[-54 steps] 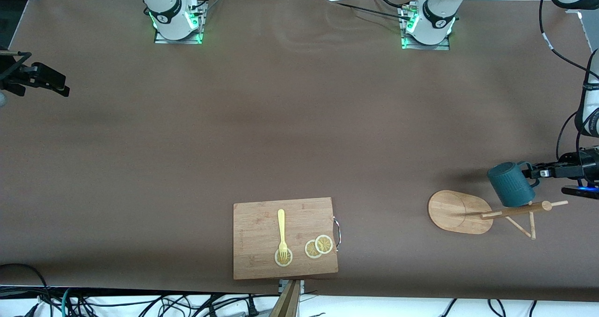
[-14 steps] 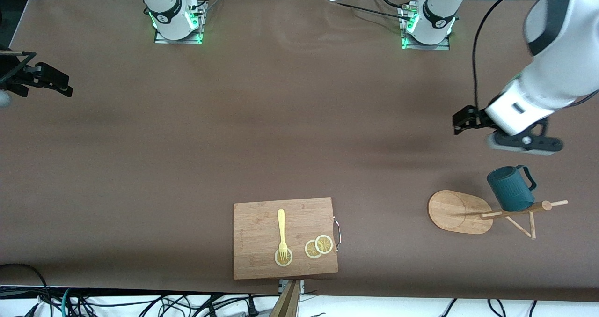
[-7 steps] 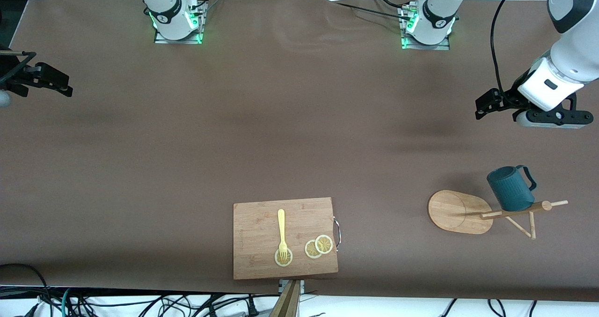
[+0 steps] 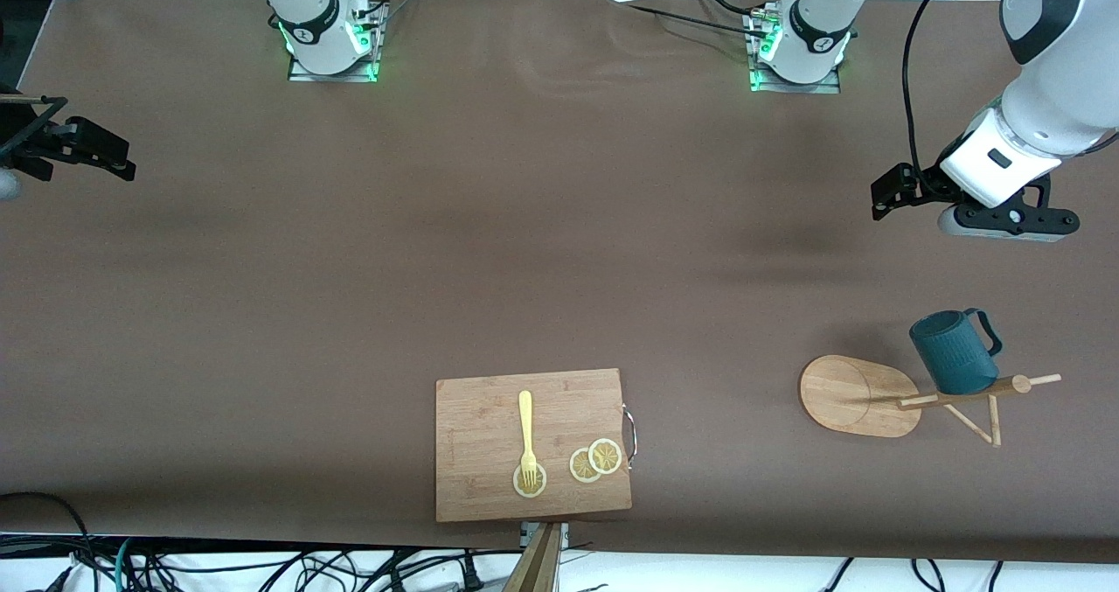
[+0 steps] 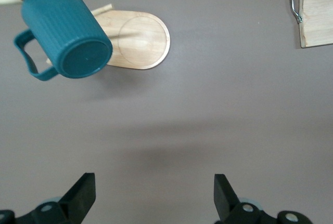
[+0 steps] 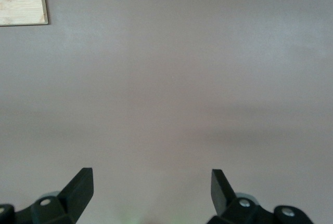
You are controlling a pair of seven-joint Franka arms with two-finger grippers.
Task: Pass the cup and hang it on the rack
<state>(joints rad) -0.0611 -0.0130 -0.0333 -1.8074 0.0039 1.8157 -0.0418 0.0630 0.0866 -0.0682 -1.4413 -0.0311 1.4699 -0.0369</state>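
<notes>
The dark teal cup [image 4: 953, 354] hangs on the bamboo rack [image 4: 852, 395] near the top of its post, toward the left arm's end of the table, and no gripper touches it. The left wrist view shows the cup [image 5: 67, 39] bottom-up with its loop handle out to one side, above the rack's oval base [image 5: 140, 39]. My left gripper [image 4: 883, 198] is up in the air over bare table, apart from the rack, open and holding nothing [image 5: 155, 193]. My right gripper [image 4: 92, 142] waits at the right arm's end of the table, open and holding nothing [image 6: 151, 190].
A rectangular wooden cutting board [image 4: 489, 426] lies near the table's front edge at mid-table, with a yellow fork [image 4: 526, 430] and lemon slices [image 4: 596, 461] on it. A brown cloth covers the table.
Some seconds ago my left gripper held the cup by its handle at the rack. It has since let go and lifted away, shifting only slightly over the last second. The cup stays hung.
</notes>
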